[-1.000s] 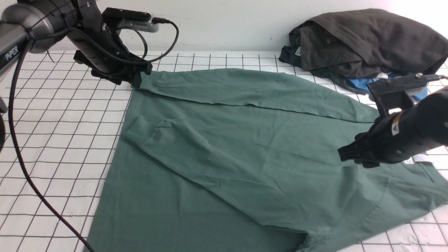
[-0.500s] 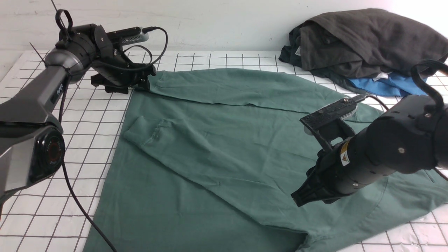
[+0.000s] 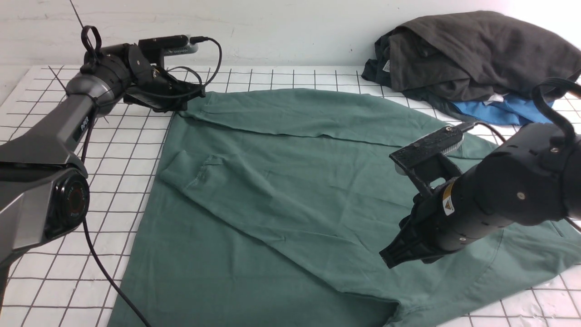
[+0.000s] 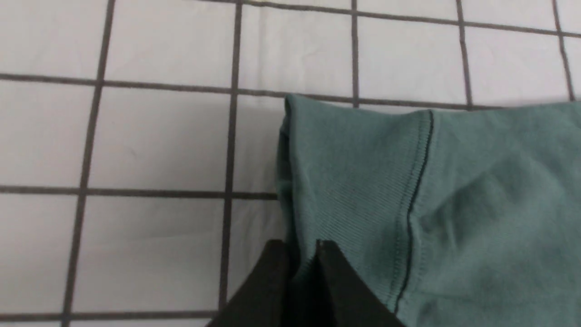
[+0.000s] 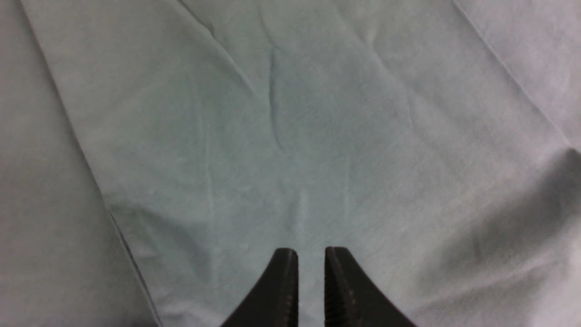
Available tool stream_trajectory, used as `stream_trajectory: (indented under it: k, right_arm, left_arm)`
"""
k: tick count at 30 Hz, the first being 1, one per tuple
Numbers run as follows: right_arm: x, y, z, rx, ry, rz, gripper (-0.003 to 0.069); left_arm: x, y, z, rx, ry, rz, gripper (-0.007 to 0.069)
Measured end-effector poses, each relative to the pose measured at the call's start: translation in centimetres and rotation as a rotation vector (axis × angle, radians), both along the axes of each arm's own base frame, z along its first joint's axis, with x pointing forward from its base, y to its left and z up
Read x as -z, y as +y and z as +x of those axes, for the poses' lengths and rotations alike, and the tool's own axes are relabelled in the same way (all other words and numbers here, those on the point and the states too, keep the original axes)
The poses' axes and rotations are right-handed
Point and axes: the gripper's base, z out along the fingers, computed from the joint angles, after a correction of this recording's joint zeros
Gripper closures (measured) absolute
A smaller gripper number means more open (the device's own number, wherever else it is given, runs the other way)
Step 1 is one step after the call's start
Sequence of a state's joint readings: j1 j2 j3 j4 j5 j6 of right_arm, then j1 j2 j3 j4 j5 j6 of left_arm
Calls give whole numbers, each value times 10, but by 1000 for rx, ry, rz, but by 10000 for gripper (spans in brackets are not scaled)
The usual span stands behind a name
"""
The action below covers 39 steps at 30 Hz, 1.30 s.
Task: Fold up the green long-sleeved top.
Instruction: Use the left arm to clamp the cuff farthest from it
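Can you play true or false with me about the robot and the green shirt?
1. The left gripper is pinching a cuff of the green long-sleeved top. True.
2. The green long-sleeved top is scrunched up in a heap. False: it lies spread out on the gridded table, with its sleeves laid across it.
3. A dark grey garment is piled on top of a blue garment in the far right corner. True.
4. The right gripper is over the blue garment. False: it is over the green long-sleeved top.
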<state>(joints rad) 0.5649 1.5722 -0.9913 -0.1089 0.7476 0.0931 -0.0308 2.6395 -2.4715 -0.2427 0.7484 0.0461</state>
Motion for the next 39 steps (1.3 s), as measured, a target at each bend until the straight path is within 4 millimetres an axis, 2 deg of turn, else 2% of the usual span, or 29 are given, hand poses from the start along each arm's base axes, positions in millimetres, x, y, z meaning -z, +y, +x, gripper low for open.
stream_trajectory:
  k: [3, 6, 7, 8, 9, 11, 14, 18, 19, 20, 22, 25, 28, 32, 36, 39]
  right_arm:
    - [-7, -4, -1, 34, -26, 3, 572]
    - [-23, -12, -6, 56, -92, -4, 572]
    - [-32, -17, -11, 61, -128, -10, 572]
    - [-33, -18, -11, 62, -136, -15, 572]
    - [-43, -25, -17, 64, -174, -32, 572]
    - [-52, -31, -22, 67, -203, -42, 572]
    - [-63, -37, -28, 68, -241, -42, 572]
    - [-68, -38, -31, 69, -264, -28, 572]
    - [-68, -38, -31, 70, -262, -26, 572]
    - [-68, -38, -31, 76, -253, -19, 572]
    - [-67, -38, -32, 83, -236, -15, 572]
    - [-66, -38, -33, 81, -224, -25, 572]
    - [-66, -38, -33, 78, -223, -26, 572]
    - [-67, -37, -32, 72, -238, -15, 572]
    - [-69, -35, -30, 57, -274, 6, 572]
    - [-70, -34, -29, 48, -293, 19, 572]
  left_arm:
    - [-37, -7, -12, 48, 46, -22, 591]
    - [-89, -21, -39, 156, 129, -6, 591]
    - [-115, -26, -52, 196, 133, 28, 591]
    - [-118, -25, -53, 200, 132, 30, 591]
    - [-139, -29, -63, 215, 115, 71, 591]
    - [-151, -28, -68, 212, 98, 110, 591]
    - [-145, -23, -65, 195, 105, 156, 591]
    - [-84, -20, -37, 168, 113, 193, 591]
    - [-85, -20, -36, 167, 109, 193, 591]
    - [-64, -20, -30, 164, 119, 205, 591]
    - [-47, -19, -22, 156, 105, 220, 587]
    - [-39, -15, -13, 135, 31, 247, 566]
    - [-43, -7, -4, 103, -79, 247, 520]
    - [-48, 4, 4, 61, -186, 237, 399]
    - [-43, 15, 6, 28, -186, 200, 277]
    - [-34, 18, 6, 6, -144, 139, 228]
